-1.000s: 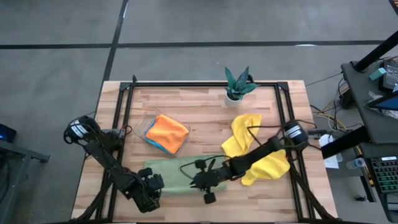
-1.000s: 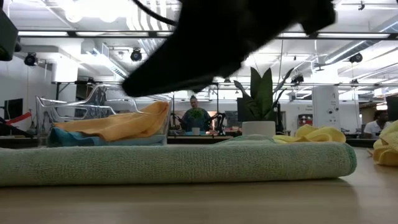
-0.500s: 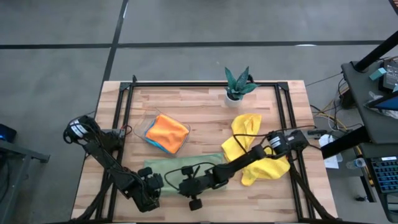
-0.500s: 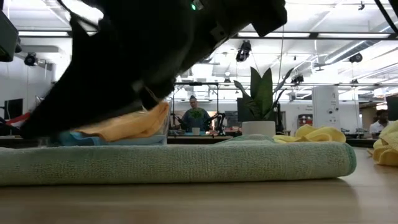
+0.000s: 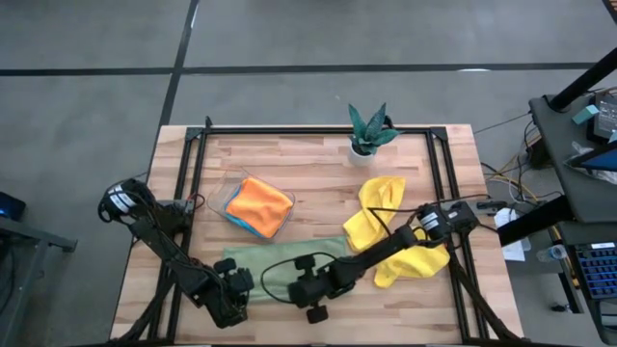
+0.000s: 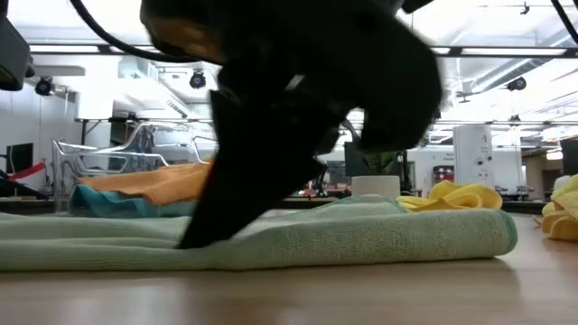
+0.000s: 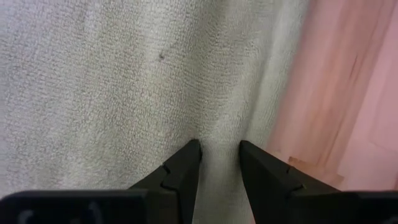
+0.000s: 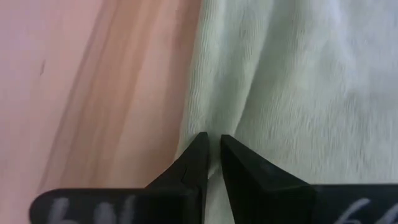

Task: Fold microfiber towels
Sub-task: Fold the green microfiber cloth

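Observation:
The pale green towel lies folded into a long band near the table's near edge; it also shows in the low view. My left gripper is at the band's left end, part open around its edge. My right gripper is at the band's near edge around its middle, shut on it; in the low view its dark bulk comes down onto the towel. The orange towel lies on the bright blue one in the clear tray. Two yellow towels lie crumpled at the right. My left gripper has the green towel's edge between its two fingers, beside the bare wood. The fingers come from above, pointing down. The towel lies flat on the table, with a shallow crease running away from the fingers. My right gripper pinches the green towel's near edge between its two nearly closed fingers, right where cloth meets wood. The fingers come from above, slanting down. The towel lies on the table; one layer or several, I cannot tell.
A small teal-leaved plant in a white pot stands at the far edge. The tray stands left of centre. A black frame runs along the table's sides. Bare wood shows between the tray and the yellow towels.
My right gripper has come down onto the green towel's near edge; in the low view its dark bulk now reaches the cloth. The towel stays flat.

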{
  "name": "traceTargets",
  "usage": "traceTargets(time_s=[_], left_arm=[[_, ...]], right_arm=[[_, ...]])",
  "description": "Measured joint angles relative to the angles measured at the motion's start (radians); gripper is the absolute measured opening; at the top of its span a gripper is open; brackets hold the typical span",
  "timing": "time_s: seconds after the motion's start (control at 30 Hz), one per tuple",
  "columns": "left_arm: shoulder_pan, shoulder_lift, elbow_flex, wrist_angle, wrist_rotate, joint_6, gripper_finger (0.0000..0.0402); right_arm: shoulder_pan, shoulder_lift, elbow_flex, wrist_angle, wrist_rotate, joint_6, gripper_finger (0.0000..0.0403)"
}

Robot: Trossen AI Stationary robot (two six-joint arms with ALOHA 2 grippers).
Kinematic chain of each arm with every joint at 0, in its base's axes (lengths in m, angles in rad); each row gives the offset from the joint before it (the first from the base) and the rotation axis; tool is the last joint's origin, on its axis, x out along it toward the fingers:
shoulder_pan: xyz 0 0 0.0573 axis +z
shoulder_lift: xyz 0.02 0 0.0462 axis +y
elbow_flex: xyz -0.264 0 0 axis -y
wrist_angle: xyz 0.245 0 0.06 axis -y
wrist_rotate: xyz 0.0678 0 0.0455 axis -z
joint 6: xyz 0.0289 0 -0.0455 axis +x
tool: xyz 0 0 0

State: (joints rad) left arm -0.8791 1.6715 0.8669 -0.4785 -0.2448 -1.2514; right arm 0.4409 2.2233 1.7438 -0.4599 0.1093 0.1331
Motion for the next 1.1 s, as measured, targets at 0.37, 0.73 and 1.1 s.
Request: traceTargets(time_s=[0.37,0.73,1.1], left_arm=[[-0.002,-0.003,-0.005,0.003,0.009,0.001,0.0104],[-0.008,-0.044,-0.010,-0.026,0.049,0.001,0.0104],[-0.008,-0.048,0.029,-0.013,0.038,0.004,0.0104]], right_arm=[[0.024,-0.050,-0.006,-0.189,-0.008,0.054,0.0038],[0.046,-0.139,-0.039,-0.438,0.086,0.111,0.0038],[0.102,-0.373,-0.239,-0.425,0.172,0.331,0.0038]])
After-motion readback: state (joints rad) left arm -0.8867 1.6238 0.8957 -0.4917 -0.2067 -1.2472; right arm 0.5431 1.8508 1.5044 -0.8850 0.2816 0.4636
